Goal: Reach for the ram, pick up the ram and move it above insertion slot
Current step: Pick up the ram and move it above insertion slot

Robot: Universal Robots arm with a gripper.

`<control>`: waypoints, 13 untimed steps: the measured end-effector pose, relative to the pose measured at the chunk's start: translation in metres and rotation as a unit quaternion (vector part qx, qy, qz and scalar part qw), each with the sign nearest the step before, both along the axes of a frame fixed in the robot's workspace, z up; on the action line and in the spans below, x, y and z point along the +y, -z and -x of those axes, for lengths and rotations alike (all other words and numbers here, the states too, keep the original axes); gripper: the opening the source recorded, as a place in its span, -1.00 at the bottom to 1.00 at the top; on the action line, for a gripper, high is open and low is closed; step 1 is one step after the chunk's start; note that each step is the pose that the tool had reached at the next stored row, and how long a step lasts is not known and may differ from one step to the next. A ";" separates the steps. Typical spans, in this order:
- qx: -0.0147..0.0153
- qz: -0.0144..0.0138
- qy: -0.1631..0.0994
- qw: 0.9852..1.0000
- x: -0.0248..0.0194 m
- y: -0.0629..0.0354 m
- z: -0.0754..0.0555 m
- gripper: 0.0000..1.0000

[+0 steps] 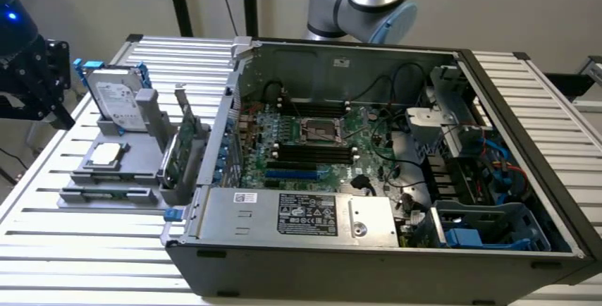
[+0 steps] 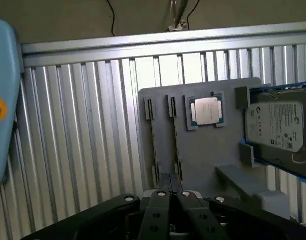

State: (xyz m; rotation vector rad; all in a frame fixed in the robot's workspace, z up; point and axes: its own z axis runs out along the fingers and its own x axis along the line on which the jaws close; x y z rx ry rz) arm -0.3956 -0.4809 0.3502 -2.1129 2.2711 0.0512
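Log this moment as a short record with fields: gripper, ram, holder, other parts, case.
gripper: the gripper is shut, nothing between its fingers, nearest the holder's long slots
ram: the ram is a thin strip seated in the holder's front block, not gripped
holder: grey holder on the slatted table, to the exterior view's left of the case
other parts on holder: processor, hard drive, expansion card
case: computer case open, motherboard exposed
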 end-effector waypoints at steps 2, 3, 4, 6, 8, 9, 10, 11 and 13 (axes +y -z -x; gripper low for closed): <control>-0.002 0.000 -0.018 1.000 0.0000 0.0000 0.000 -0.79; -0.003 0.001 -0.027 1.000 0.0000 0.0000 0.000 -0.79; -0.004 0.001 -0.036 0.999 0.0000 0.0000 0.000 -0.79; -0.005 0.002 -0.046 0.999 0.0000 0.0001 0.000 -0.79; -0.005 0.003 -0.046 0.999 -0.0001 0.0000 0.000 -0.79; -0.005 0.003 -0.046 0.999 0.0000 0.0000 0.000 -0.79; -0.005 0.003 -0.046 0.999 0.0000 0.0000 0.000 -0.79; -0.005 0.003 -0.046 0.999 0.0000 0.0000 0.000 -0.79; -0.005 0.003 -0.046 0.999 0.0000 0.0000 0.000 -0.79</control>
